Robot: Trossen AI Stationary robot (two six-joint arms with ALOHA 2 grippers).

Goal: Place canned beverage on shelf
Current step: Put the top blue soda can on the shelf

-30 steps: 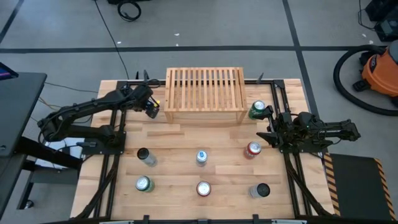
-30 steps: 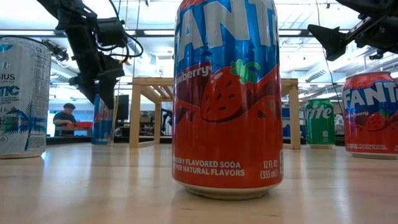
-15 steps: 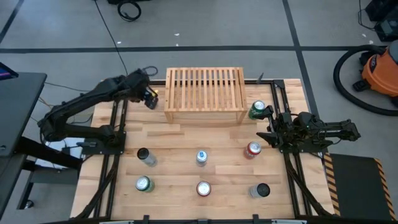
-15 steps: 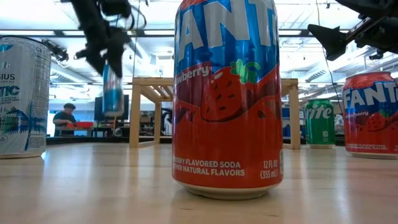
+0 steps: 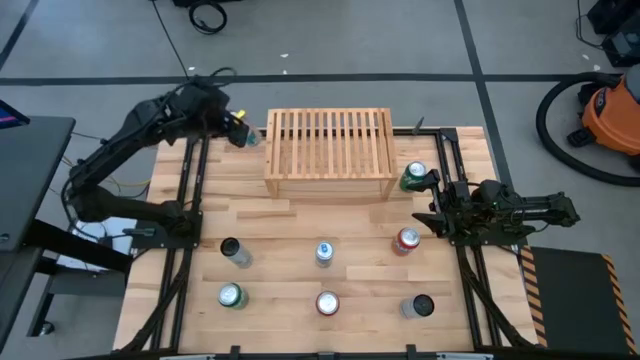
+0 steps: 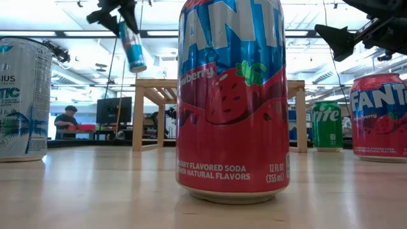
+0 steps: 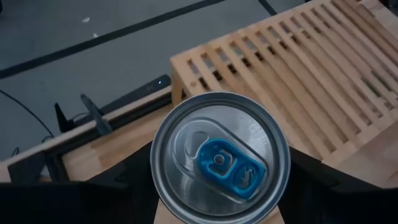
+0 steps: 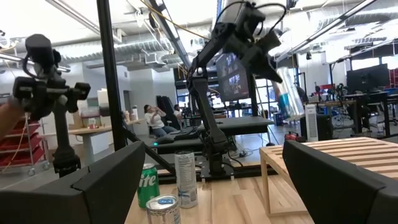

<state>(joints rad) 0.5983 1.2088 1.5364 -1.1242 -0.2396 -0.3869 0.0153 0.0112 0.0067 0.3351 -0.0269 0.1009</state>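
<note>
My left gripper (image 5: 238,133) is shut on a blue and silver can (image 6: 132,38), held high beside the far left corner of the light wood shelf (image 5: 330,150). The can's silver top with its blue tab fills the left wrist view (image 7: 219,155), with the shelf's slatted top (image 7: 311,74) beyond it. My right gripper (image 5: 428,205) is open and empty at the table's right. It stands between a green can (image 5: 413,177) and a red can (image 5: 406,240). My left gripper pinches the can's side wall just below the top rim (image 7: 158,180) between its two fingers, one on each side. The fingers come from above, pointing down along the can. The can hangs below the gripper, tilted, lifted clear and higher than the shelf top (image 6: 156,83).
Several other cans stand on the table's near half: a dark-topped one (image 5: 232,250), a blue and silver one (image 5: 323,253), a green one (image 5: 231,295), a red one (image 5: 327,303) and a dark one (image 5: 420,306). Black frame rails run along both table sides.
My left gripper has gone up and toward the table's far edge, staying shut on the can. The can stood on the table beside the shelf's left end and is now lifted clear above the shelf top, and it has tipped.
</note>
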